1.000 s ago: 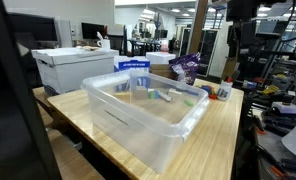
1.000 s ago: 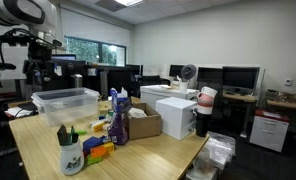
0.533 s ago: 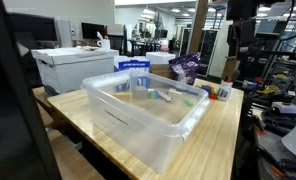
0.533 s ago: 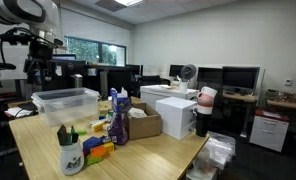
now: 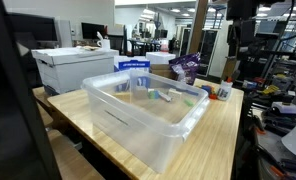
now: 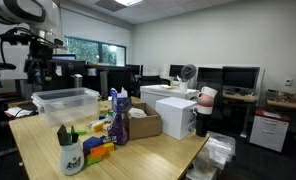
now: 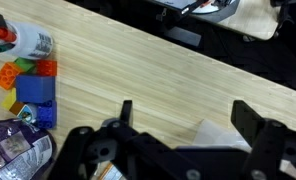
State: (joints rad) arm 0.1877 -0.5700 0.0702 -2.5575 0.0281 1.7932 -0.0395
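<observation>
An office-like room with desks and monitors holds a long wooden table [image 5: 223,130], and its bare planks fill most of the wrist view. That view cuts much off. A purple bag [image 7: 13,150] shows only in the lower left corner, a white bottle [image 7: 28,42] runs off the left edge, and a pale patch [image 7: 213,135] low between the fingers is too hidden to name. The gripper [image 7: 184,115] has its jaws wide apart, holding and touching nothing. In both exterior views it hangs high above the table, dark and too small to read. The toy blocks [image 7: 28,85] lie on the table between bottle and bag, just beside the bag and well apart from the fingers. A clear bin [image 5: 143,110] stands on the same table.
</observation>
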